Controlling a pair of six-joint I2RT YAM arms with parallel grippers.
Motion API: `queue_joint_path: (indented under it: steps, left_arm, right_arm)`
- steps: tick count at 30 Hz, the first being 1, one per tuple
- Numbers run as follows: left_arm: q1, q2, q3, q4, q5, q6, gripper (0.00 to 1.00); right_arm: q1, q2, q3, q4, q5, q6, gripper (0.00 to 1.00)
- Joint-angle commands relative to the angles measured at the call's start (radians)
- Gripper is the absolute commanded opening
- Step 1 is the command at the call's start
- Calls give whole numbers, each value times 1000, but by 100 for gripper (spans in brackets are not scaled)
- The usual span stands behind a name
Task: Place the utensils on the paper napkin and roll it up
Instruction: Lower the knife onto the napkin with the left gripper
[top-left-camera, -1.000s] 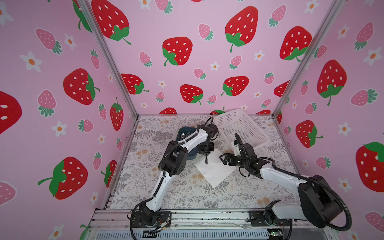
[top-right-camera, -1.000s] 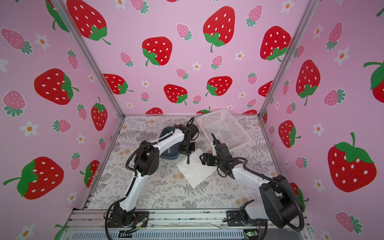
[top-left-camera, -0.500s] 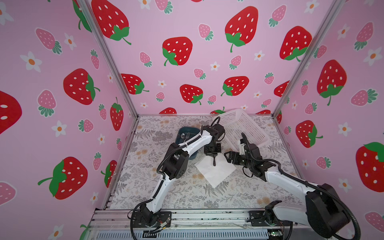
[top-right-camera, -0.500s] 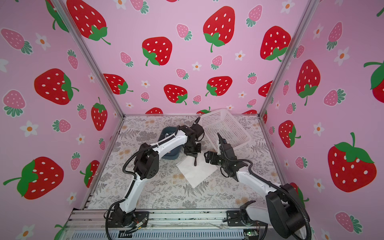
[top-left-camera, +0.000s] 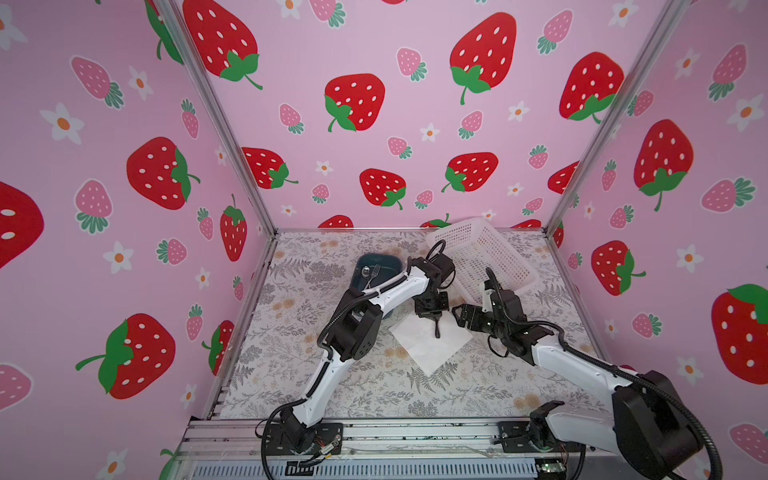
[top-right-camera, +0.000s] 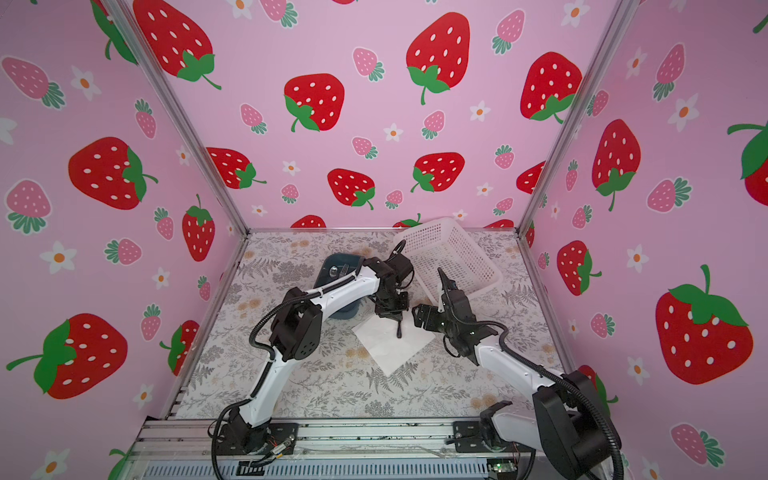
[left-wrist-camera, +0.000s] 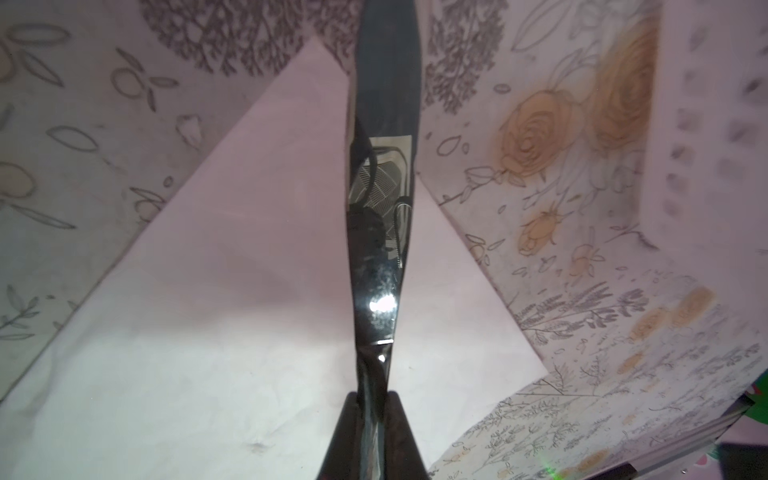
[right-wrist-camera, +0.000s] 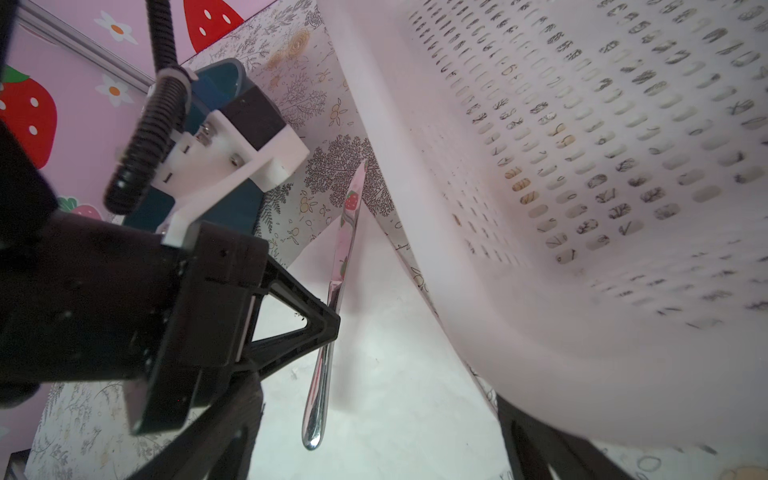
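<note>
- Here, far left, the blue tub (top-left-camera: 362, 261) holds the spoon (top-left-camera: 365, 272) and fork (top-left-camera: 375, 272).
- The left pincer (top-left-camera: 435, 319) is clamped tight around the knife (top-left-camera: 437, 329), which hangs nearly level over the paper napkin (top-left-camera: 419, 347).
- That sheet lies flat on the floral surface (top-left-camera: 307, 332).
- The right pincer (top-left-camera: 458, 318) hovers just beside its right corner, jaws spread wide, holding nothing.
- A white basket (top-left-camera: 498, 257) sits behind.
</note>
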Motion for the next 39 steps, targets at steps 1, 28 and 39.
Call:
queue_joint_path:
  steps: [1, 28, 39]
  left_arm:
    - [-4, 15, -20, 10, 2, -27, 11]
    - [-18, -13, -87, 73, 13, -92, 13]
    - [-23, -76, -109, 79, -22, -103, 13]
  right_arm:
    - [-7, -11, -12, -5, 9, 6, 90]
    - [-8, 14, -18, 7, -5, 3, 90]
    - [-8, 14, -19, 9, -4, 4, 90]
